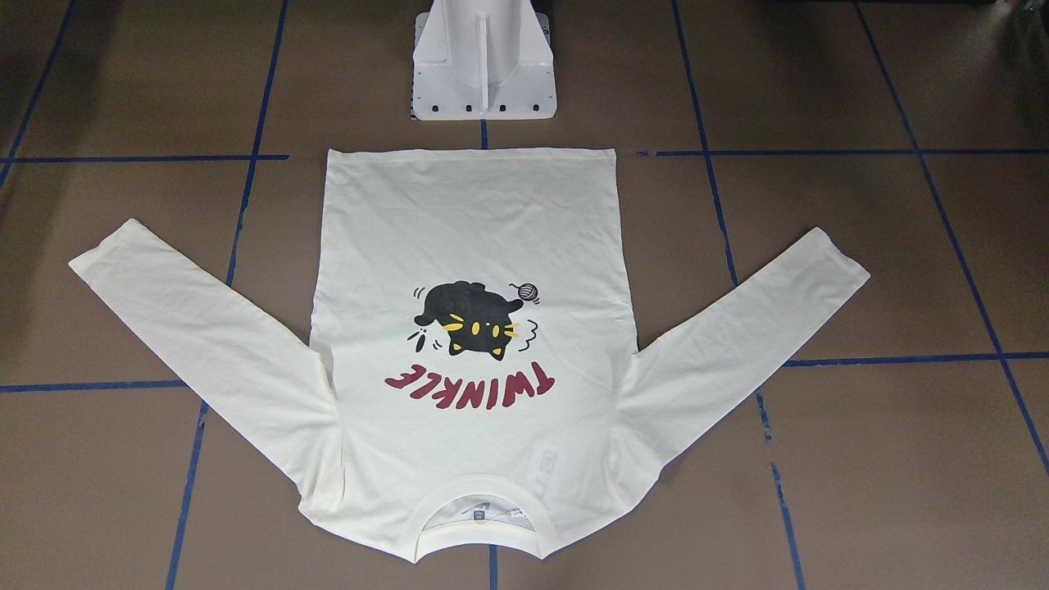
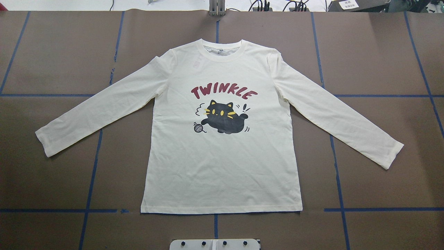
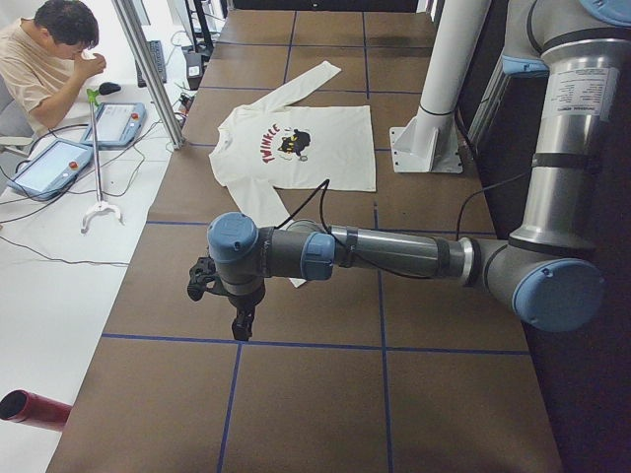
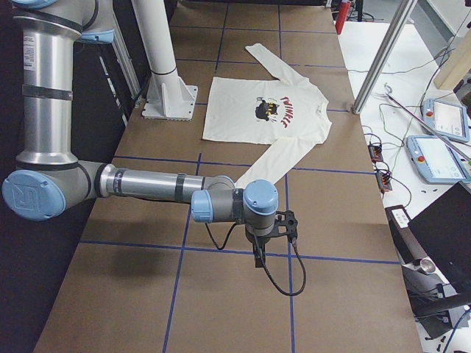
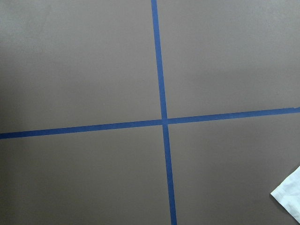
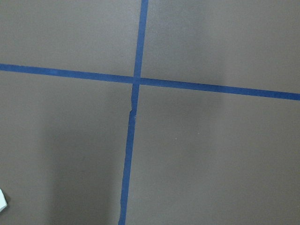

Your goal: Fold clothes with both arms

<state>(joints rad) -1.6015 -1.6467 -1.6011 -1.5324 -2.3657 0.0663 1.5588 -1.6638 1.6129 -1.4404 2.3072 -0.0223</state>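
The T-shirt (image 2: 222, 166) is spread flat and print side up in the middle of the brown table (image 2: 52, 173), nothing folded yet. The collar (image 2: 223, 52) points away from the robot and the hem (image 2: 222, 210) sits just in front of the white pedestal base (image 1: 483, 74). Black cat, yarn ball and the red TWINKLE lettering (image 2: 223, 92) are all in plain sight. Both sleeves angle out and down from the shoulders, the left sleeve (image 2: 97, 111) on the robot's left and the right sleeve (image 2: 340, 118) on its right, each crossing the blue tape lines (image 2: 92, 166) that grid the table.

The 2 arms are parked wide. The left arm (image 3: 394, 256) reaches out low and level with the left gripper (image 3: 240, 320) pointing down over bare table near the left cuff. Its wrist camera catches only a tape cross and a corner of white fabric (image 5: 288, 194) at the edge. The right arm (image 4: 140, 184) mirrors that on the other side, right gripper (image 4: 259, 252) hanging over the table near the other cuff, with just a sliver of white (image 6: 2, 199) in its wrist view.

Fingers – honestly can't tell for either gripper. They only show up small in the side views, and neither is touching the shirt.

Off the table's far edge a person (image 3: 49, 49) sits next to 2 handheld control panels (image 3: 54, 168).
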